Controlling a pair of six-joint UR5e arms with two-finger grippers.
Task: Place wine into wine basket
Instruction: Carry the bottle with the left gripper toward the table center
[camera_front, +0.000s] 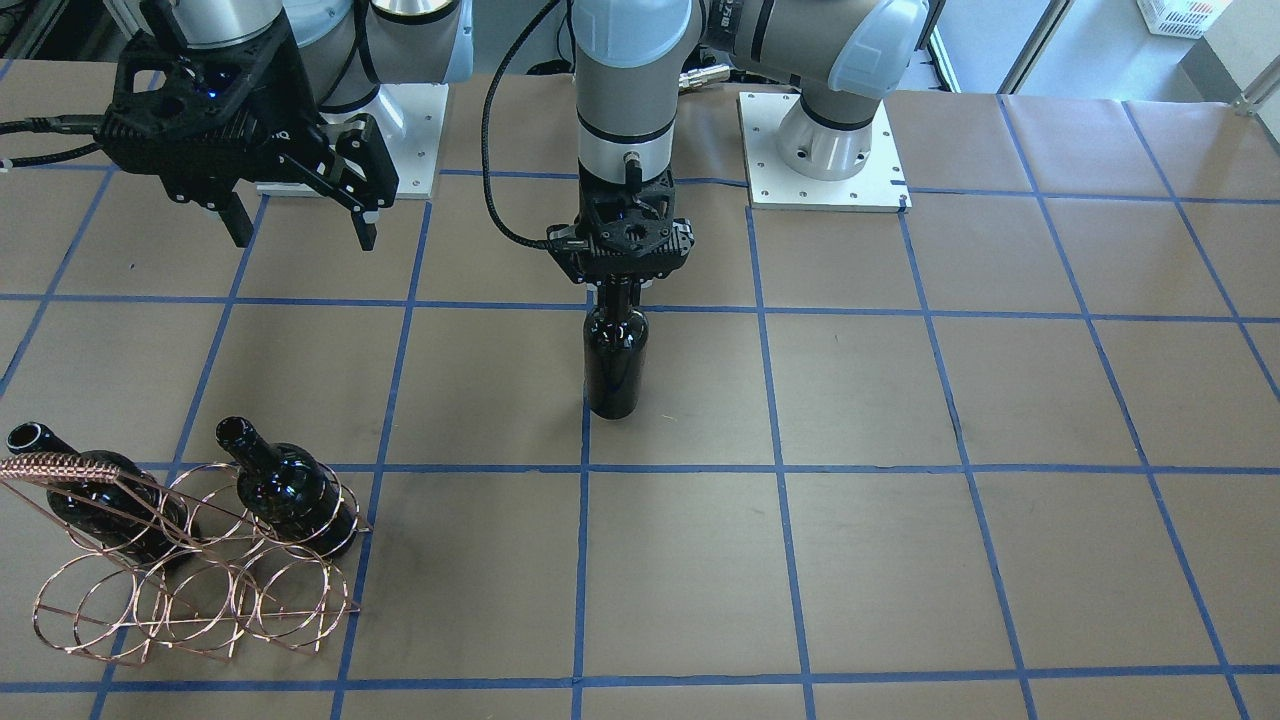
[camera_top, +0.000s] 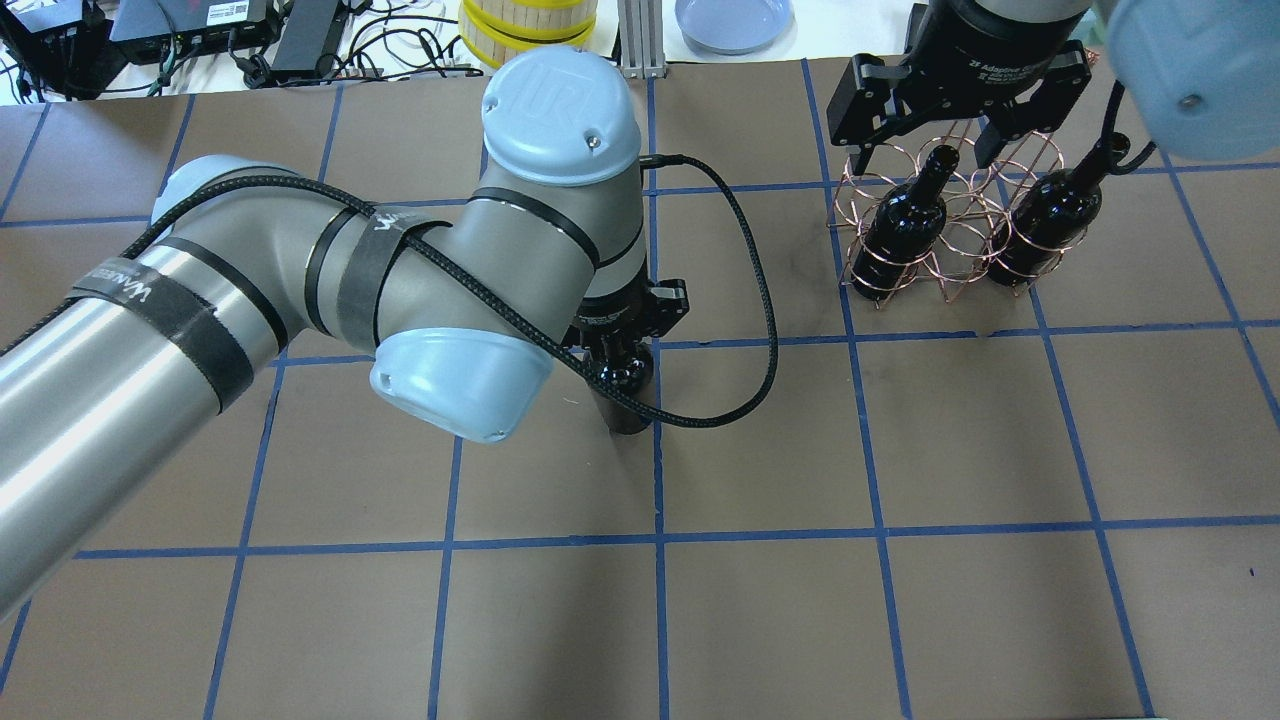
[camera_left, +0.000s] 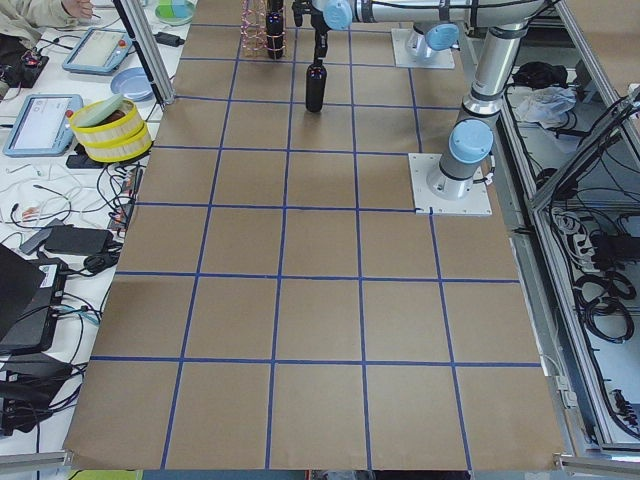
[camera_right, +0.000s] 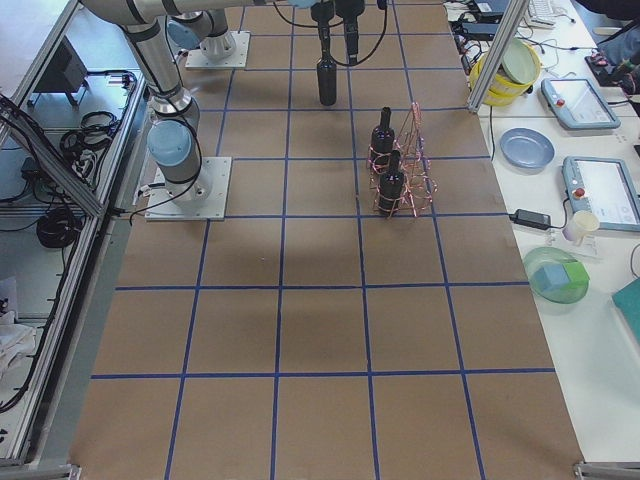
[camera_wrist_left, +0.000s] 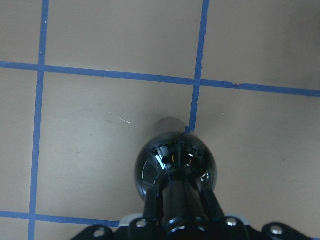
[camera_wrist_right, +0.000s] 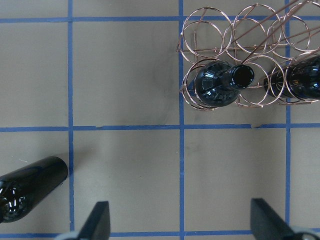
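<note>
Wire rings of the wine basket (camera_front: 190, 600) sat lower left in the front-facing view, two dark bottles (camera_front: 290, 495) leaning in them; above, the right gripper (camera_front: 305, 238) hung with jaws spread, holding nothing. At centre the left gripper (camera_front: 620, 283) was clamped on the neck of the upright wine (camera_front: 615, 360), well apart from the basket. Overhead, the left arm (camera_top: 420, 270) and cable (camera_top: 771, 310) hid most of it.

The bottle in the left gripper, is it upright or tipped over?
Upright. The wine is vertical, its neck up in the left gripper and its base down.
</note>
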